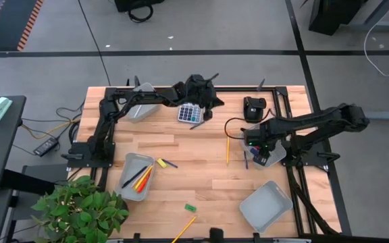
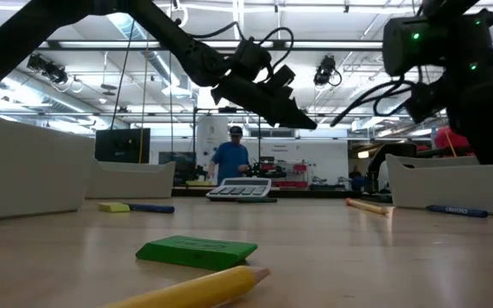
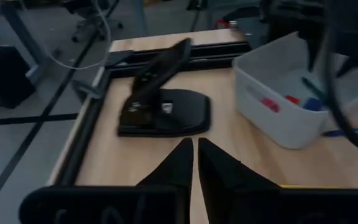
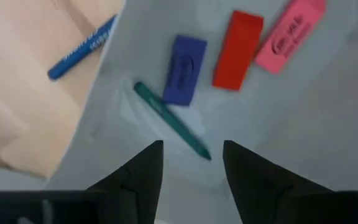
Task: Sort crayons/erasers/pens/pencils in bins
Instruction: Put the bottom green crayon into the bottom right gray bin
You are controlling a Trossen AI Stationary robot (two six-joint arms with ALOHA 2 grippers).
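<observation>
Three erasers [image 4: 238, 48], blue, red and pink, lie in the right-side bin [image 4: 303, 118] with a teal pen [image 4: 170, 119] set diagonally, tip toward the fingers. Right gripper [image 4: 192, 163]: spread, empty, hovering above this bin; release apparently finished. Next likely: the blue pen [image 4: 81, 47] just outside the bin wall, long axis slanted. Left gripper [image 3: 195, 163]: pressed together, raised near the calculator [image 1: 190, 113].

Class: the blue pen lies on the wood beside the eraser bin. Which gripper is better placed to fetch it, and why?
Probably the right gripper: it hangs open over the eraser bin, with the blue pen just outside its wall. The left gripper is shut, far off by the calculator.
</observation>
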